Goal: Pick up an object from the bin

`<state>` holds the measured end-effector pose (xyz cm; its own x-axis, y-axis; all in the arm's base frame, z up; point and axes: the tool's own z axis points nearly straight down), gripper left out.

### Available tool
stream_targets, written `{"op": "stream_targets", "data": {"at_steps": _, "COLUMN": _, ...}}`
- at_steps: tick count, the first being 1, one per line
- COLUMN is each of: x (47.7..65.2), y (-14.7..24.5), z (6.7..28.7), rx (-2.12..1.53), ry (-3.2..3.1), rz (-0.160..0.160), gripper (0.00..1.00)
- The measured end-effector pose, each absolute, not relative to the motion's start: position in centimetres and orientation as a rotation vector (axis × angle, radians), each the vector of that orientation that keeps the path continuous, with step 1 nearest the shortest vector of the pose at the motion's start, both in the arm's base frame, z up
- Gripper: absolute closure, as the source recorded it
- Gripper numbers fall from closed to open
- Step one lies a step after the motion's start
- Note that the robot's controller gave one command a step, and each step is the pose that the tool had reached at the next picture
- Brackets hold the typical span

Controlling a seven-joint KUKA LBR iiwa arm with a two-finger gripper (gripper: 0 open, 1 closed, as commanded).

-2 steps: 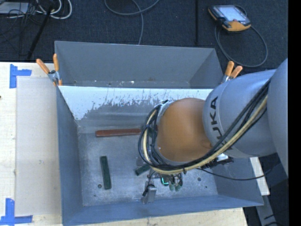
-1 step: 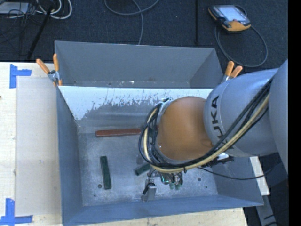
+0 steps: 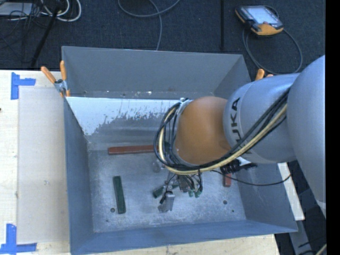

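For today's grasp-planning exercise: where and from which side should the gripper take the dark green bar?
Likely mid-length, from straight above, closing across its narrow width: the dark green bar lies flat, long and thin, with room along both long sides.

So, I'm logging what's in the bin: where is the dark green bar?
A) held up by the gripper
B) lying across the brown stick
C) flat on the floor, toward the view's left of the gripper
C: the dark green bar lies flat on the floor of the bin, apart from the gripper and the brown stick.
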<state>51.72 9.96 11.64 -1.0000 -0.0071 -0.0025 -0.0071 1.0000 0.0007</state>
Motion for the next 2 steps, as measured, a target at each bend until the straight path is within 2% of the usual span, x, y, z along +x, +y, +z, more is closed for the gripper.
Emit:
{"op": "stream_targets", "data": {"at_steps": 1, "x": 51.6, "y": 8.7, "z": 7.5, "rx": -0.074, "ry": 3.137, "rz": -0.001, "gripper": 0.00}}
{"op": "stream_targets", "data": {"at_steps": 2, "x": 53.3, "y": 5.3, "z": 7.0, "rx": -0.382, "ry": 3.118, "rz": 0.000, "gripper": 1.00}}
